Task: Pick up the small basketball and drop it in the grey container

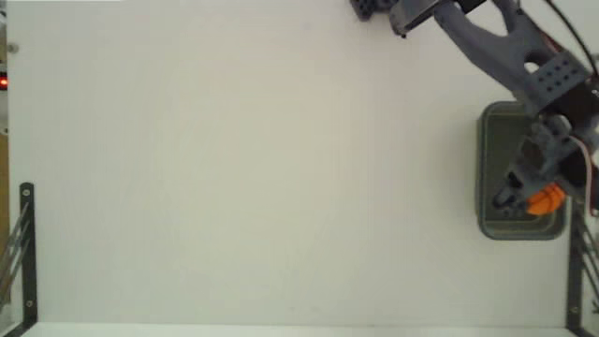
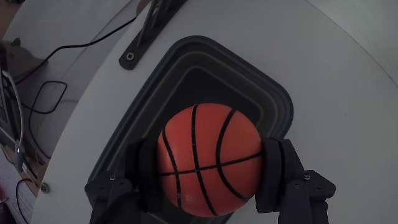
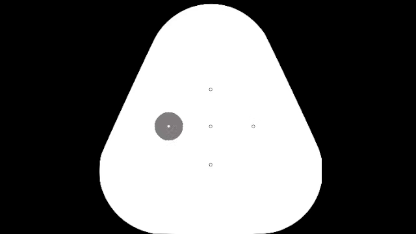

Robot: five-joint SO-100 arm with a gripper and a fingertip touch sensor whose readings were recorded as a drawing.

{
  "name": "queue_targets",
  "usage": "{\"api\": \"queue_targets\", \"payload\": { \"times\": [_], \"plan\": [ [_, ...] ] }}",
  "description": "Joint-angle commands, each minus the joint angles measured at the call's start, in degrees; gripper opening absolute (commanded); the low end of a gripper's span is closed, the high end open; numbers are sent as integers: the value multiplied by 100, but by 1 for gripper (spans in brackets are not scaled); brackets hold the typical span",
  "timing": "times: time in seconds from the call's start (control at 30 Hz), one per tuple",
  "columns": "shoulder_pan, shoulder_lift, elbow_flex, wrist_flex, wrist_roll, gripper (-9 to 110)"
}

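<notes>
The tool (image 2: 209, 171) pinches the ball (image 2: 209, 160) between both fingers directly above the bin (image 2: 280, 106), positioned so release would drop it inside.

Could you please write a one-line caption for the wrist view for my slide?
Gripper clamps the small basketball directly above the open grey container.
</notes>
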Motion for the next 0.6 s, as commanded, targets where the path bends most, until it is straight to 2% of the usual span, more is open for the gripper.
{"api": "queue_targets", "payload": {
  "times": [0.0, 0.13, 0.17, 0.57],
  "plan": [
    [-101, 99, -186, 84, 26, 79],
    [-101, 99, -186, 84, 26, 79],
    [-101, 99, -186, 84, 26, 110],
    [-101, 99, -186, 84, 26, 110]
  ]
}}
